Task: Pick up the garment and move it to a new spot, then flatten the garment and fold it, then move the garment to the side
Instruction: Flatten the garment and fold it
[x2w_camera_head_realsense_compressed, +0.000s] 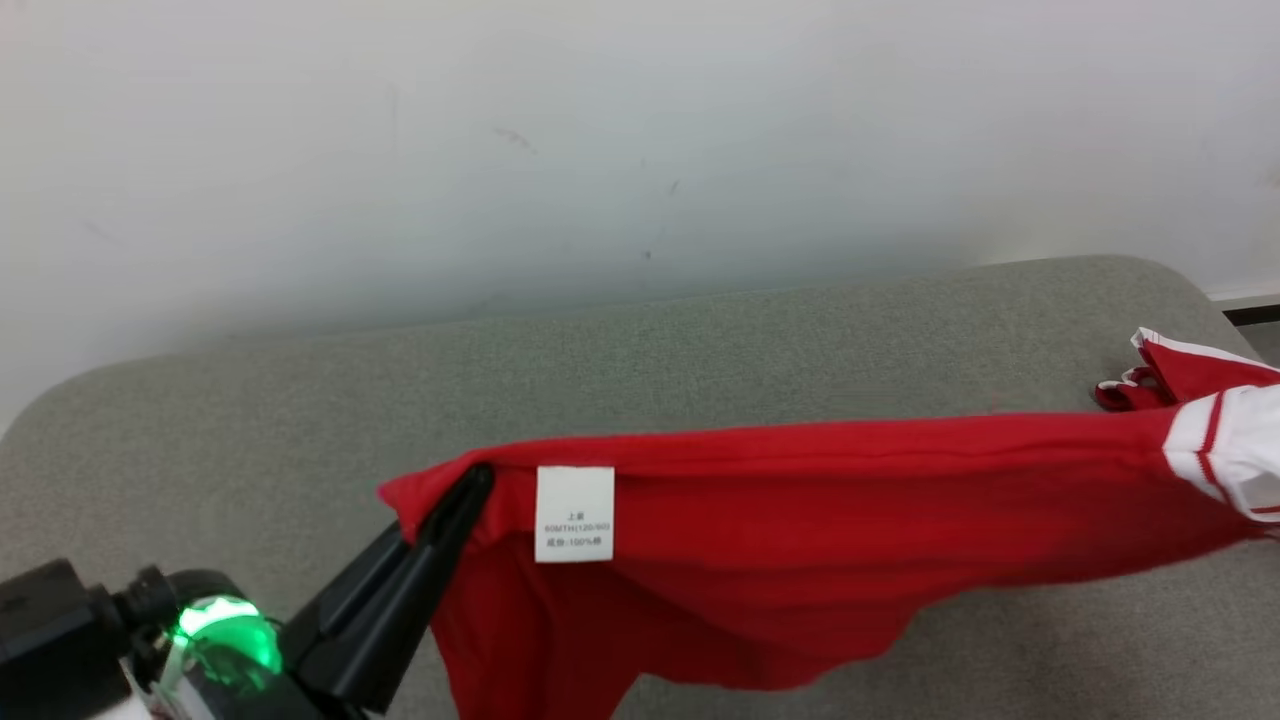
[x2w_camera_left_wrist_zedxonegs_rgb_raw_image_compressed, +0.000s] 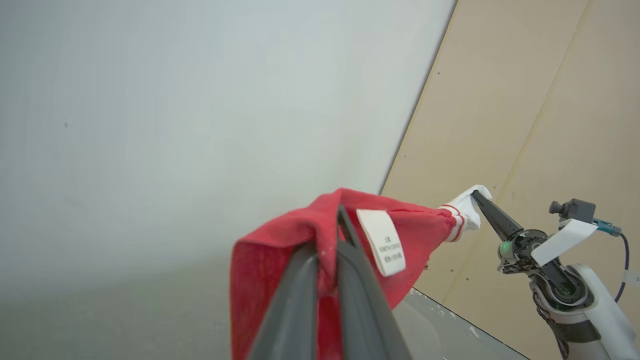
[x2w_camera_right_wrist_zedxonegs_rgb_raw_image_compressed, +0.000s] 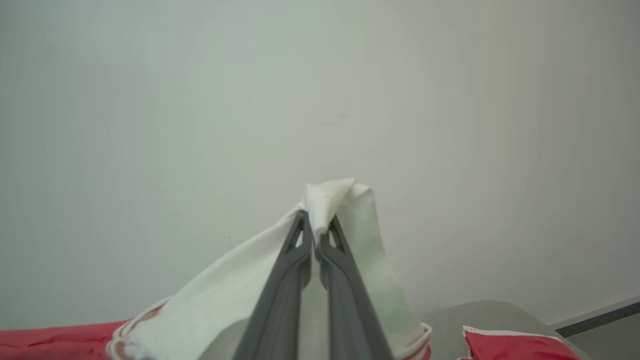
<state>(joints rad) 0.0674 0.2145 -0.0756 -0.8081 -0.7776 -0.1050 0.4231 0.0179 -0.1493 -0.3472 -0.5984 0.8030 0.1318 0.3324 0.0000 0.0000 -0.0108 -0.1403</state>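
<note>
Red taut garment (x2w_camera_head_realsense_compressed: 800, 500), wht striped cuff (x2w_camera_head_realsense_compressed: 1225, 450), grey felt surf. (x2w_camera_head_realsense_compressed: 700, 350)

garment (x2w_camera_head_realsense_compressed: 800, 520): red | sleeve end (x2w_camera_head_realsense_compressed: 1225, 450): white with thin red stripes | tag (x2w_camera_head_realsense_compressed: 574, 513): white with tiny grey letters | cushion (x2w_camera_head_realsense_compressed: 300, 420): plain grey-green | wall (x2w_camera_head_realsense_compressed: 500, 120): pale, whitish | left gripper (x2w_camera_head_realsense_compressed: 478, 482): black | light (x2w_camera_head_realsense_compressed: 225, 625): bright green | right gripper (x2w_camera_right_wrist_zedxonegs_rgb_raw_image_compressed: 314, 235): dark grey | board (x2w_camera_left_wrist_zedxonegs_rgb_raw_image_compressed: 525, 100): tan

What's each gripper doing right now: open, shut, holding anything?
Left gripper: jaws shut on the garment, at its red end.
Right gripper: jaws shut on the garment, at its white end.
</note>
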